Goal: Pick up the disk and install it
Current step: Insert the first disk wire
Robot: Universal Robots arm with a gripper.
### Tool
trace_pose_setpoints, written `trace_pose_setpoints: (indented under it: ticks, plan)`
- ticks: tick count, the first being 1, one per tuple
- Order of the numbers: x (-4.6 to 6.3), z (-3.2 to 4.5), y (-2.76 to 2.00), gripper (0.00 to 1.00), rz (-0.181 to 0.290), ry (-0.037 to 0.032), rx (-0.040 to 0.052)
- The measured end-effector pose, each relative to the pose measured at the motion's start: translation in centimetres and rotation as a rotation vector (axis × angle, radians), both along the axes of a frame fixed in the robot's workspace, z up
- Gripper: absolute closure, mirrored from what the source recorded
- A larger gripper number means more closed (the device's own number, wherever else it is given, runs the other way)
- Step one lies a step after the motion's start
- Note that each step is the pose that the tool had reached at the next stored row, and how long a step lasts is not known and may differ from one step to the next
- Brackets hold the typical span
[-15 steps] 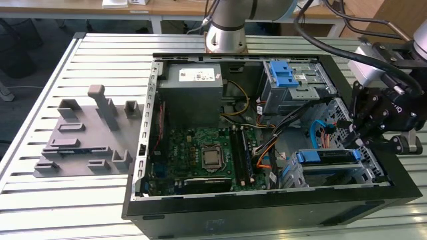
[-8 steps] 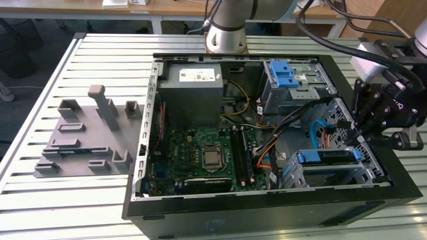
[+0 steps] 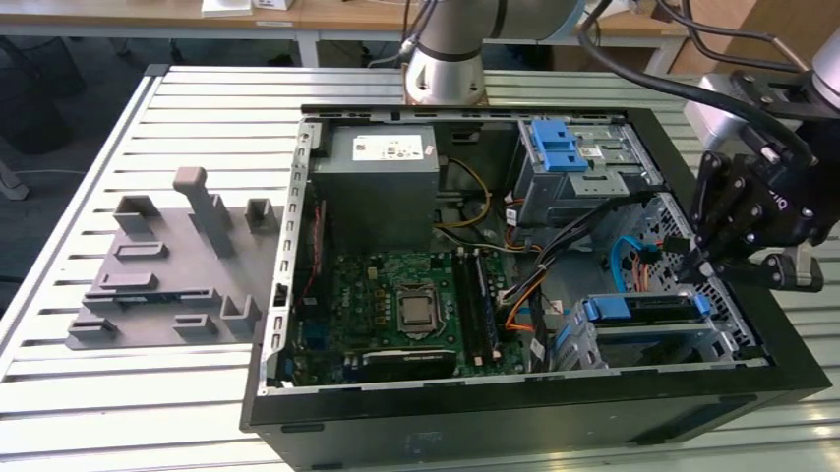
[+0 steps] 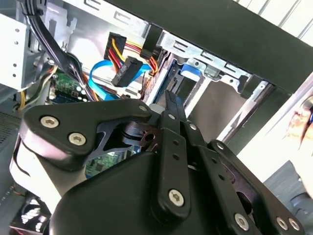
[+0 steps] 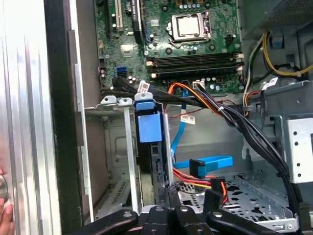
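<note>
The disk (image 3: 639,308) sits in the drive cage at the front right corner of the open computer case (image 3: 275,295); its blue bracket (image 5: 148,125) shows at the cage mouth, and its blue tab (image 4: 190,73) shows in the second wrist view. My gripper (image 3: 695,264) hangs just above and to the exterior view's right of the disk. In both wrist views the fingers (image 5: 172,208) lie pressed together, and their tip (image 4: 171,100) points at the disk's edge. Nothing shows between them. I cannot tell whether the tip touches the disk.
A grey plastic stand (image 3: 171,265) with upright posts lies outside the case on the slatted table. Blue and orange cables (image 5: 205,164) run beside the cage. The motherboard (image 3: 407,305) and a grey power supply box (image 3: 381,187) fill the case. A person's hand (image 5: 4,205) is at the table's edge.
</note>
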State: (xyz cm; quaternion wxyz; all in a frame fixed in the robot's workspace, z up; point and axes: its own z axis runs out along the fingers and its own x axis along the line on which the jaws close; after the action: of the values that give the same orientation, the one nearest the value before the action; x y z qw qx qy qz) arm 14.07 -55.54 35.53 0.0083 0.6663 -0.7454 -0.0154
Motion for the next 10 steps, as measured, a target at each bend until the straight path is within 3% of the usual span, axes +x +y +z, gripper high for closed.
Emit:
trace_pose_setpoints:
  ticks: [6,10]
  plan:
    - [0.0,0.07,0.58,0.89,-0.002,0.0,-0.0009]
    - [0.0,0.15,1.35,0.89,-0.003,0.0,-0.0013]
